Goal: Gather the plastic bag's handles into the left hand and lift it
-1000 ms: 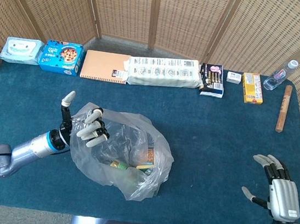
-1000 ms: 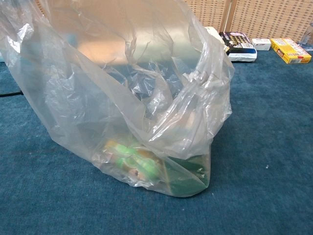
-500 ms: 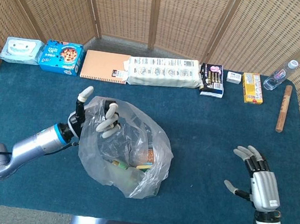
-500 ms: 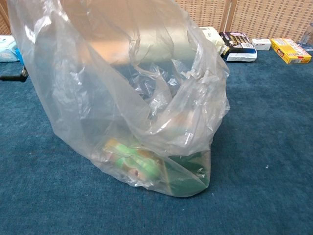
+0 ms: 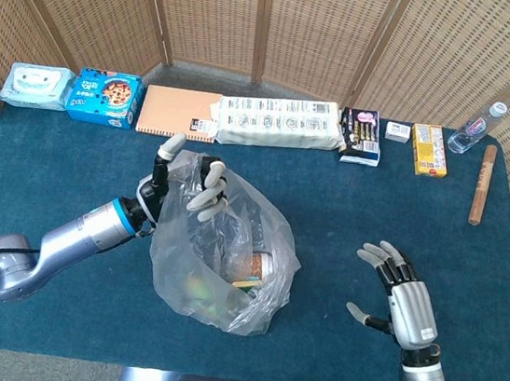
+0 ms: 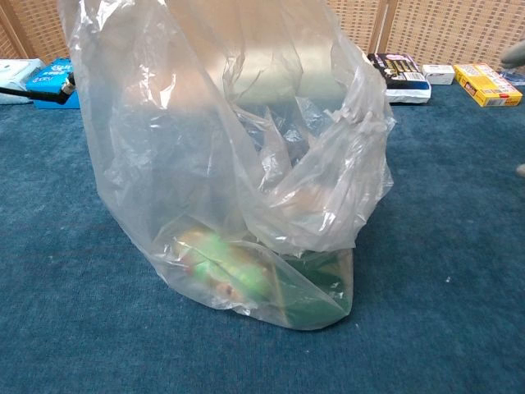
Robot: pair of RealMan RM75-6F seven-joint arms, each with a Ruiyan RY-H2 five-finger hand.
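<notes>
the left hand (image 5: 185,186) has carried the plastic bag (image 5: 227,262)'s rim rightward, fingers hooked in it mid-table, while the empty, spread right hand (image 5: 400,299) has moved closer from the front-right corner, likely for the other handle.

I get even, bright daylight in the head view, with no hard shadows on the table (image 5: 49,182) — only a soft dark patch just below the right hand (image 5: 400,304) and its spread fingers. The wicker screen (image 5: 295,27) behind glows warm, and the picture stays sharp to its edges, though the table's sides splay outward towards the bottom. The plastic bag (image 5: 222,261) throws pale glare just right of the left hand (image 5: 184,191), whose fingers (image 5: 207,198) show clearly. In the chest view the plastic bag fills most of my frame — milky highlights up top, contents hazy through the film, and the far boxes (image 6: 484,82) slightly soft.
</notes>
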